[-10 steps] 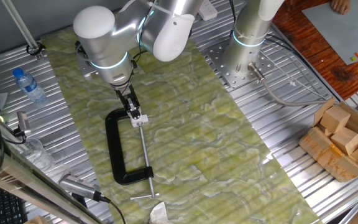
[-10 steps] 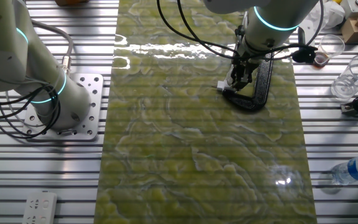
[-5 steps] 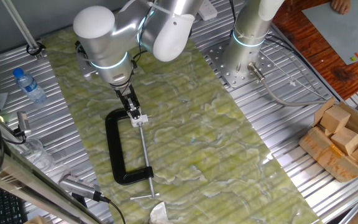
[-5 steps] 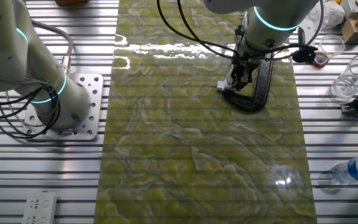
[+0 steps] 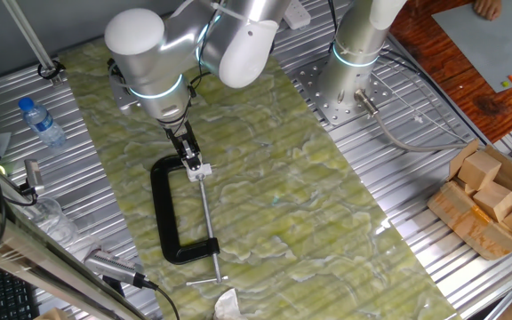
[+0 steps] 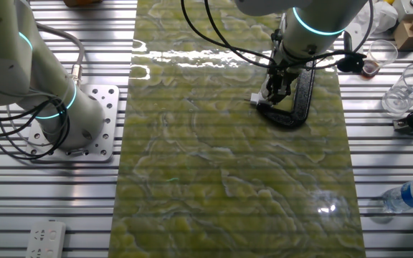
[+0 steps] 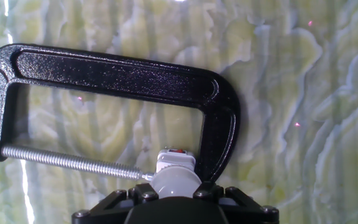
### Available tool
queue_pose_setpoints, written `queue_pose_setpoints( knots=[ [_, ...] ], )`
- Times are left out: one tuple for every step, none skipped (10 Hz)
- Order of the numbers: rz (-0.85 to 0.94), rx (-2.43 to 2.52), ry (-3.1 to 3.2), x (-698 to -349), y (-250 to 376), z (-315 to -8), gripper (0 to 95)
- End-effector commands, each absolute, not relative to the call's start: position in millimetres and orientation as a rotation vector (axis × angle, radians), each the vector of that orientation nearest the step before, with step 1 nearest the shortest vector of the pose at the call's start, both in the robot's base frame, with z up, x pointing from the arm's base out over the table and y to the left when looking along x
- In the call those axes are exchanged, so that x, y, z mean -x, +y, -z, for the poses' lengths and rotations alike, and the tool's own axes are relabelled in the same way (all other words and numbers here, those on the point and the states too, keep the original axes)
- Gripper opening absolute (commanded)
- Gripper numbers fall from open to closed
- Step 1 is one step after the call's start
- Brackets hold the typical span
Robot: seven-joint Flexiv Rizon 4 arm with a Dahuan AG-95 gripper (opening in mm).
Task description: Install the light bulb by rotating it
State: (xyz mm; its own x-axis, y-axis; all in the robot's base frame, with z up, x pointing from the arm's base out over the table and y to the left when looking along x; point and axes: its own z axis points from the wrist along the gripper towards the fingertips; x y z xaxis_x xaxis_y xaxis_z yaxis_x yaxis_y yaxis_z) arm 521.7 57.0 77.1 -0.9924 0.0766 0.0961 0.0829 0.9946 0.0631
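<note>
In the hand view the small white light bulb (image 7: 176, 182) sits between my gripper's (image 7: 175, 194) black fingers, which close on its sides. The bulb's tip meets the white blocky socket fitting (image 7: 176, 160), which is held in the jaw of the black C-clamp (image 7: 123, 73) against its screw (image 7: 73, 161). In one fixed view my gripper (image 5: 188, 156) points down at the clamp's (image 5: 161, 209) upper end, next to the socket (image 5: 203, 170). In the other fixed view the gripper (image 6: 273, 89) hides the bulb; the socket (image 6: 256, 101) shows beside it.
A clear bottle with a blue cap (image 5: 40, 121) stands at the left on the metal table. A second arm's base (image 5: 352, 76) stands at the back. A box of wooden blocks (image 5: 492, 203) is at the right. A clear cup (image 6: 403, 94) stands near the mat's edge.
</note>
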Motion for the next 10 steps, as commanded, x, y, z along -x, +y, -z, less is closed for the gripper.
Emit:
queue_pose_setpoints(
  knots=[
    [0.077, -0.194, -3.042, -522.1, 57.1, -79.5, 19.0],
    [0.092, -0.154, -3.046, -522.1, 57.2, -79.8, 76.0],
    [0.088, -0.159, -3.046, -522.1, 57.2, -79.7, 76.0],
    [0.085, -0.161, -3.046, -522.1, 57.2, -79.7, 76.0],
    [0.085, -0.166, -3.047, -522.1, 57.2, -79.7, 76.0],
    [0.084, -0.195, -3.048, -522.1, 57.2, -79.7, 76.0],
    [0.083, -0.285, -3.052, -522.1, 57.2, -80.2, 76.0],
    [0.083, -0.476, -3.034, -522.0, 57.4, -83.1, 76.0],
    [0.073, -0.724, -2.997, -522.4, 57.4, -86.5, 76.0],
    [0.067, -0.893, -2.955, -522.7, 57.4, -89.2, 76.0]
  ],
)
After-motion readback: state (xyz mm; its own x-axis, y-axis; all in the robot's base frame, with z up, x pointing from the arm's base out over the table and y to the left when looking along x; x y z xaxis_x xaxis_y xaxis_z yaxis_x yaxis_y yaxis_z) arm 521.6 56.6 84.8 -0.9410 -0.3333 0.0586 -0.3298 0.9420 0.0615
